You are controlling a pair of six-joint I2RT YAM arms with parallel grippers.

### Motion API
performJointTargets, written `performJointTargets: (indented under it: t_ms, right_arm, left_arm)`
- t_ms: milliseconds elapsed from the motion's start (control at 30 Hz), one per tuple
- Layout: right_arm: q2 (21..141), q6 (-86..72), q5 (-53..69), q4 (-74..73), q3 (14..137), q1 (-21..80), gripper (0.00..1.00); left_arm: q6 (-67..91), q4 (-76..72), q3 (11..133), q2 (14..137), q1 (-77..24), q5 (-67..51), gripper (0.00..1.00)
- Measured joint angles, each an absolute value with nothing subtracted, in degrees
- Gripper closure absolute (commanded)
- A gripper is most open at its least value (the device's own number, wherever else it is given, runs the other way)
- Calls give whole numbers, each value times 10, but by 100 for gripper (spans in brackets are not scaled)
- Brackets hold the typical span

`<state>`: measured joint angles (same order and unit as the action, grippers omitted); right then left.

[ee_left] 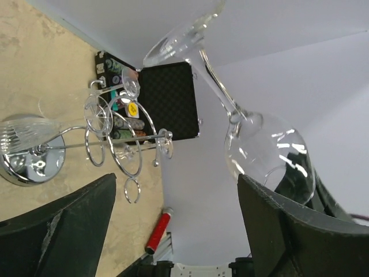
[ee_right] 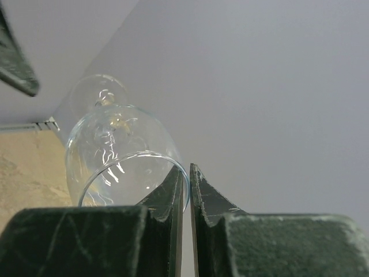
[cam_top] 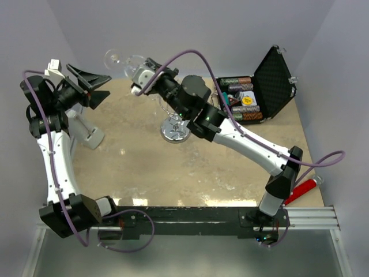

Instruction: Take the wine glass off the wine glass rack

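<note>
The clear wine glass hangs in the air at the back of the table, foot to the left, bowl to the right. My right gripper is shut on the rim of its bowl, one finger inside and one outside. The glass also shows in the left wrist view, away from the rack. The chrome wine glass rack stands mid-table under my right arm; its round base and wire loops show in the left wrist view. My left gripper is open and empty, left of the glass.
An open black case of poker chips sits at the back right. A red cylinder lies at the right front edge. A grey block stands by my left arm. White walls close the back and sides.
</note>
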<state>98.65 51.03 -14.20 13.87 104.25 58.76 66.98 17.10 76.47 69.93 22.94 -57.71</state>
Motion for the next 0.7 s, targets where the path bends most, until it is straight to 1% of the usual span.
performJointTargets:
  t_ms: [100, 133, 167, 233, 267, 367, 467, 633, 700]
  right_arm:
    - [997, 479, -145, 82, 1101, 566, 100]
    - [1001, 468, -147, 62, 1124, 555, 100]
    - [1004, 457, -149, 42, 1146, 543, 100]
    - [1006, 439, -154, 4, 1183, 513, 100]
    - [1006, 427, -157, -21, 1206, 489, 100]
    - [999, 399, -171, -70, 1240, 423, 100]
    - [981, 371, -187, -125, 1248, 346, 100]
    - [966, 328, -200, -248, 1270, 237, 100]
    - [952, 316, -199, -293, 1260, 210, 100]
  left_arm:
    - [635, 177, 765, 681, 232, -581, 14]
    - [620, 178, 765, 676, 232, -581, 12]
    - [602, 177, 765, 671, 232, -582, 5]
    - [561, 171, 766, 665, 232, -582, 4]
    - [540, 165, 766, 665, 232, -581, 0]
    - [466, 162, 766, 668, 231, -571, 0]
    - [398, 160, 763, 678, 223, -543, 0]
    - [337, 145, 757, 702, 196, -495, 0]
    - [319, 134, 757, 713, 185, -482, 1]
